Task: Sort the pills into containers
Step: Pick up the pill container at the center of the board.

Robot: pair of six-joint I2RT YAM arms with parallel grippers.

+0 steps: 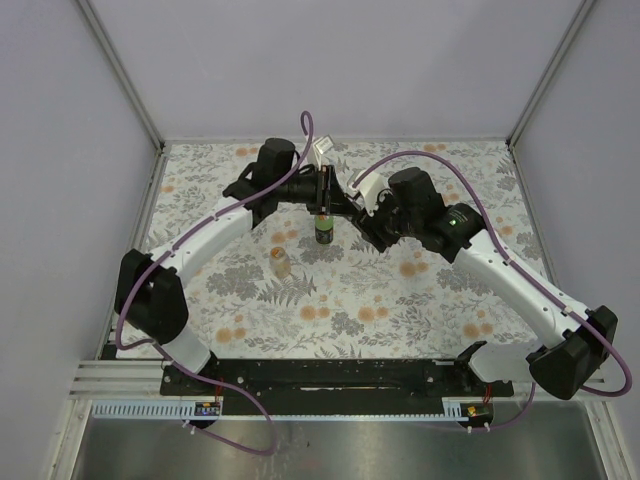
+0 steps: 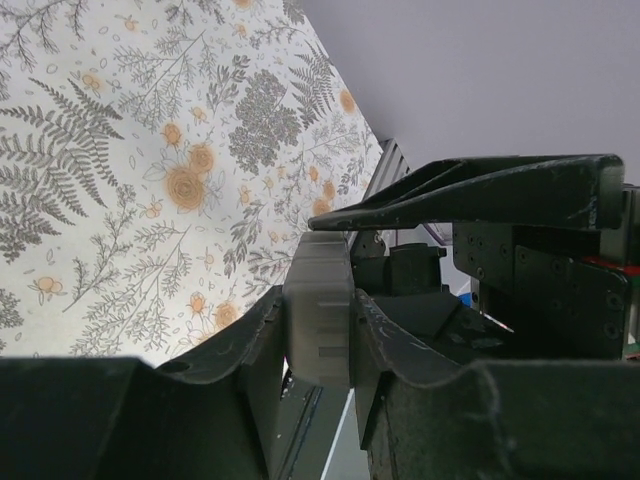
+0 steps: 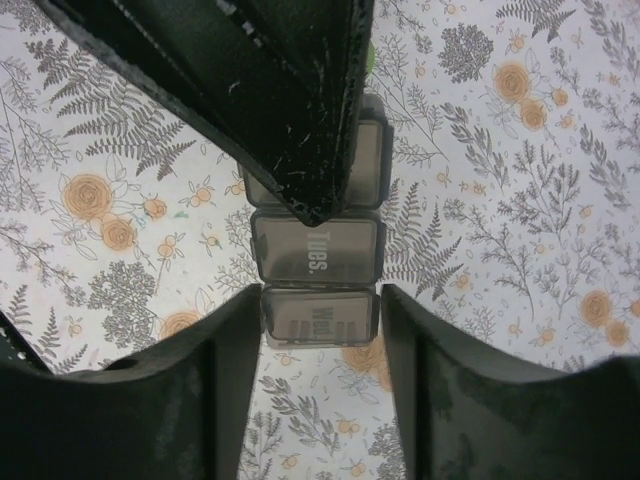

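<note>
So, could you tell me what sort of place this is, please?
Probably a robot test booth in a lab: plain grey walls close in a flowered tabletop, a left arm and right arm are bolted to a black rail at its near edge, and a pill box is the prop.

The desk (image 1: 400,300) has a surface printed with grey ferns and orange flowers. A small pale bottle (image 1: 279,259) stands upright on it. A dark bottle (image 1: 323,233) stands near, further back.

I read "Tues." on one lid of the pill organizer (image 3: 315,250) and a blurred "Wed" on the next.
</note>
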